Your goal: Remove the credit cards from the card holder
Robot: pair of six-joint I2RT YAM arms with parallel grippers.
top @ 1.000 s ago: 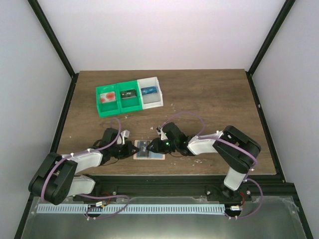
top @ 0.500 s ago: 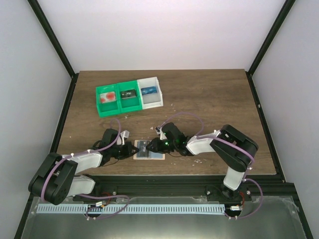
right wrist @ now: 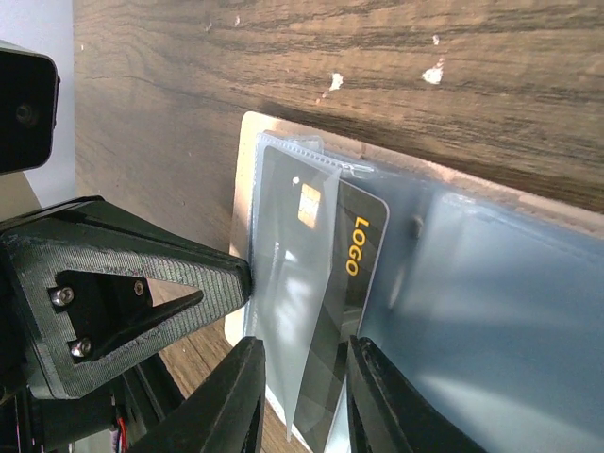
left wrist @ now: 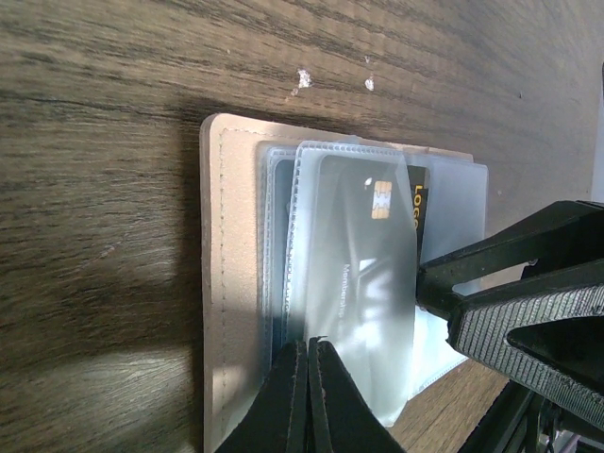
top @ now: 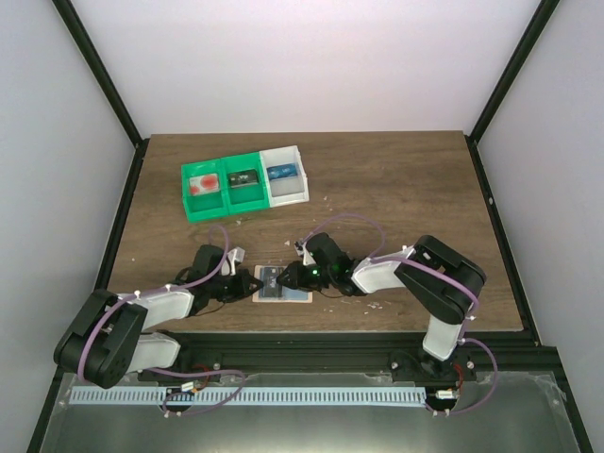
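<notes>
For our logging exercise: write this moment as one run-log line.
left gripper shut, on card holder | right gripper open astride dark card | card partly out

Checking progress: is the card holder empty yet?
No, a dark card marked LOGO sits partly inside the card holder.

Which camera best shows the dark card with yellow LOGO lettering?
The right wrist view: the dark card is close, lettering readable, partly out of its clear sleeve. The left wrist view shows it mostly behind that sleeve; the top view shows only a tiny dark patch.
</notes>
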